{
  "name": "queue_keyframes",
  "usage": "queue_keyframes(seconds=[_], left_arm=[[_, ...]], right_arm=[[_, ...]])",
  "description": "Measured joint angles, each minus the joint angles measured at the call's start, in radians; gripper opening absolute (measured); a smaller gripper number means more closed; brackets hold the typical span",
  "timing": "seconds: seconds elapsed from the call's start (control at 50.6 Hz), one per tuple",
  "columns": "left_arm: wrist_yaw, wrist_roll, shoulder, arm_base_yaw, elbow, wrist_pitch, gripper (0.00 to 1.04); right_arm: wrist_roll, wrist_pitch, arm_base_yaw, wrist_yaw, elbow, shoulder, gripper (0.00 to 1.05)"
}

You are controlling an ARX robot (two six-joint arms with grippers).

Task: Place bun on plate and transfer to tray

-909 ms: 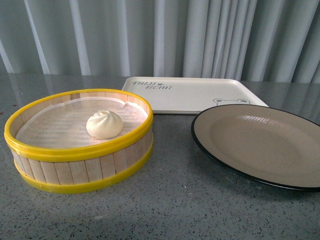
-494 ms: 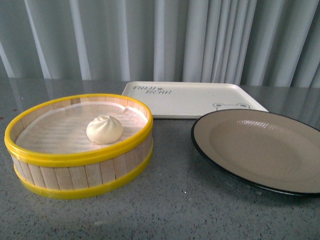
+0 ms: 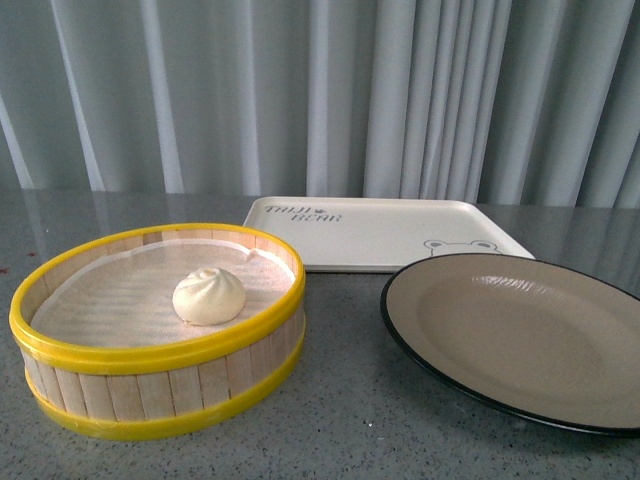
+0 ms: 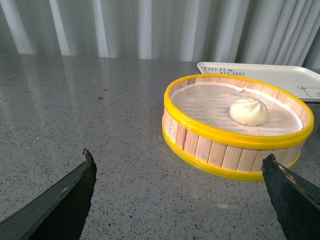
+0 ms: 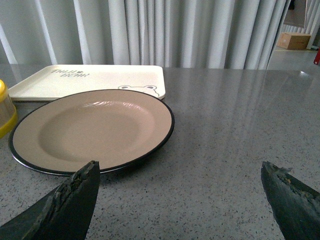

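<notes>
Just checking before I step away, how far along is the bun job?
Nothing is done yet: the bun sits in the steamer basket, and the plate and tray are bare. Nothing is in hand; the left hand and right hand are open. Remaining: bun onto plate, plate onto tray.

front: faces curtain | left wrist: steamer | right wrist: plate | shared: tray

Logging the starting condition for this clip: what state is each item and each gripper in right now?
bun: lying in the steamer basket, not held.
steamer basket: uncovered, upright on the table, holding only the bun.
plate: empty, right way up on the table.
tray: empty, flat on the table behind the plate.
left gripper: open, fingers wide apart, holding nothing.
right gripper: open, fingers wide apart, holding nothing.
</notes>
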State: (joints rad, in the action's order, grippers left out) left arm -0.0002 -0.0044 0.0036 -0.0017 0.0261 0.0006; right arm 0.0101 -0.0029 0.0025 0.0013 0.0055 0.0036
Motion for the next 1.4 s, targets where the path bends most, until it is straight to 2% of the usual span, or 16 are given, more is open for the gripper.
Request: queue_keyframes(seconds=[0.277, 0.296, 0.356, 0.435, 0.534, 0.672, 0.791, 0.909, 1.028, 1.324, 1.403], left_arm=[[0.000, 0.000, 0.000, 0.000, 0.000, 0.000, 0.98], [0.018, -0.015, 0.009, 0.005, 0.004, -0.013, 0.98], [0.165, -0.131, 0.117, 0.034, 0.084, -0.213, 0.98], [0.219, -0.231, 0.233, 0.042, 0.138, -0.272, 0.98], [0.241, -0.300, 0.387, 0.043, 0.223, -0.143, 0.98], [0.304, -0.253, 0.690, 0.023, 0.467, 0.098, 0.98], [0.315, -0.151, 0.888, -0.033, 0.599, 0.106, 0.98], [0.284, -0.018, 1.088, -0.099, 0.741, 0.043, 0.98], [0.185, 0.128, 1.287, -0.185, 0.918, -0.079, 0.98], [-0.023, 0.099, 1.542, -0.331, 1.149, -0.238, 0.98], [-0.040, 0.080, 1.579, -0.356, 1.168, -0.258, 0.98]], right_arm=[[0.000, 0.000, 0.000, 0.000, 0.000, 0.000, 0.96], [0.000, 0.000, 0.000, 0.000, 0.000, 0.000, 0.96], [0.000, 0.000, 0.000, 0.001, 0.000, 0.000, 0.96], [0.000, 0.000, 0.000, -0.003, 0.000, 0.000, 0.96], [0.000, 0.000, 0.000, 0.000, 0.000, 0.000, 0.96], [0.000, 0.000, 0.000, -0.001, 0.000, 0.000, 0.96], [0.000, 0.000, 0.000, 0.000, 0.000, 0.000, 0.96], [0.000, 0.000, 0.000, 0.000, 0.000, 0.000, 0.96], [0.000, 0.000, 0.000, 0.000, 0.000, 0.000, 0.96], [0.000, 0.000, 0.000, 0.000, 0.000, 0.000, 0.96], [0.000, 0.000, 0.000, 0.000, 0.000, 0.000, 0.96]])
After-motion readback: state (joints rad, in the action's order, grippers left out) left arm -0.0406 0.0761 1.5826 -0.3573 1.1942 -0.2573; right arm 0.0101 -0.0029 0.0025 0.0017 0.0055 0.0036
